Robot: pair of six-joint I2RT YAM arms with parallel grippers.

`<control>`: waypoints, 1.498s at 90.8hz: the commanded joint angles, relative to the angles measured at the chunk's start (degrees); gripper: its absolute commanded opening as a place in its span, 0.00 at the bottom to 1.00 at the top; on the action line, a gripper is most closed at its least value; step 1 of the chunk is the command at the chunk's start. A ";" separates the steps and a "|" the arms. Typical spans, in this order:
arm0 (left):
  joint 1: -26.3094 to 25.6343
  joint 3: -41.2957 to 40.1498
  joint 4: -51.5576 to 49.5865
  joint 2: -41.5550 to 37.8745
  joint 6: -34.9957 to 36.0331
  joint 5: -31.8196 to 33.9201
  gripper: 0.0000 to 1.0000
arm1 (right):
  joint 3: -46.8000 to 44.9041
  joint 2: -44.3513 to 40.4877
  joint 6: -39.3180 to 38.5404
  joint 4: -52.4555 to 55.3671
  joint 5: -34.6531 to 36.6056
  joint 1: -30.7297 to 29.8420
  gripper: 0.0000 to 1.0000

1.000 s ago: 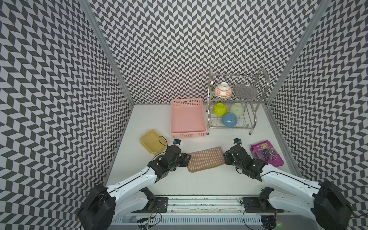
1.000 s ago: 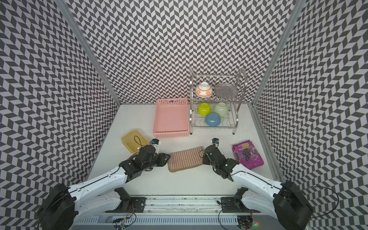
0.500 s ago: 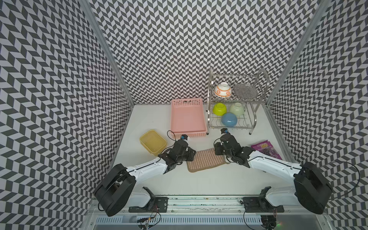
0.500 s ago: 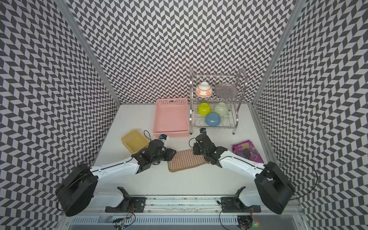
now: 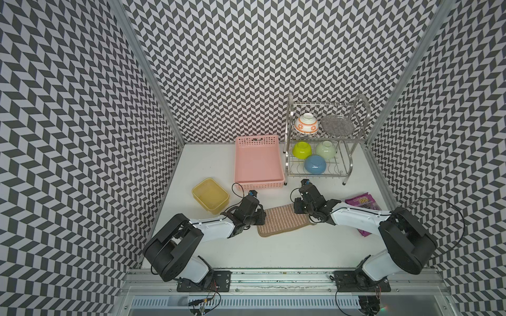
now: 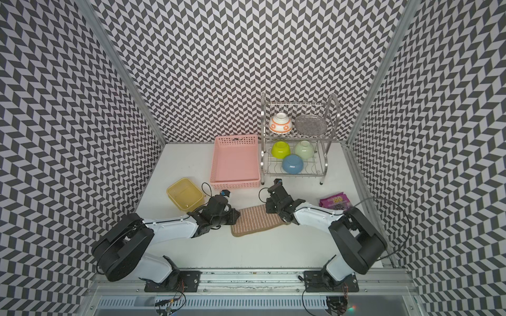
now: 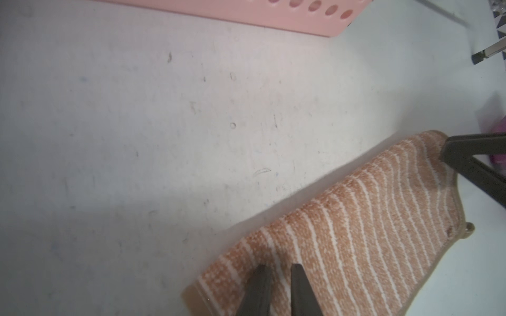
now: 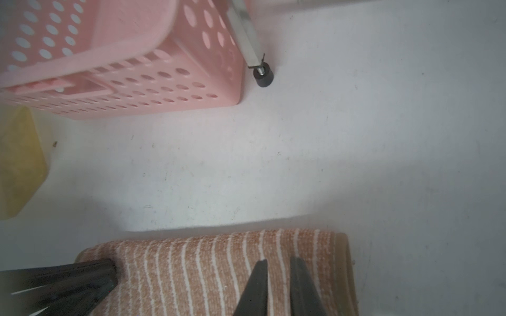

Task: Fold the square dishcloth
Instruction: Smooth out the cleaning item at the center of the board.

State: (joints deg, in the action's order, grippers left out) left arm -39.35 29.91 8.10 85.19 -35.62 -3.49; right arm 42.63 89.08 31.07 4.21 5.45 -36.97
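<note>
Two grippers pinch a soft tan-brown square dishcloth [image 5: 283,220] with thin cream stripes on the white table [image 5: 273,246].
The cloth lies doubled over between the arms, in front of the perforated pink plastic basket [image 5: 258,185] and apart from it, with its rounded fold facing the basket and its darker brown edging toward the robot. The left gripper [image 7: 278,266] has its jaws nearly closed on the fold at one end. The right gripper [image 8: 278,261] is closed just as narrowly on the fold at the other end. A small corner loop [image 7: 469,227] sticks out near the right gripper.
</note>
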 commanded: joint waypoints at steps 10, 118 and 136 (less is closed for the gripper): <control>1.21 -1.17 3.32 2.29 1.05 1.38 0.16 | -1.28 4.03 -0.46 -5.42 -1.86 3.44 0.17; 1.90 -0.29 -17.02 -20.37 -6.06 8.38 0.44 | -5.39 -15.29 -2.22 2.77 5.88 5.93 0.41; -2.51 -3.03 -20.86 -21.56 -12.02 14.79 0.40 | -7.47 -18.92 -0.64 3.53 10.15 5.95 0.46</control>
State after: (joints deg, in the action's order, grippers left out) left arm -40.29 28.01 -9.39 65.19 -42.52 6.42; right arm 36.34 72.49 28.99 7.79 11.11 -31.31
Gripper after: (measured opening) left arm 0.404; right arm 0.458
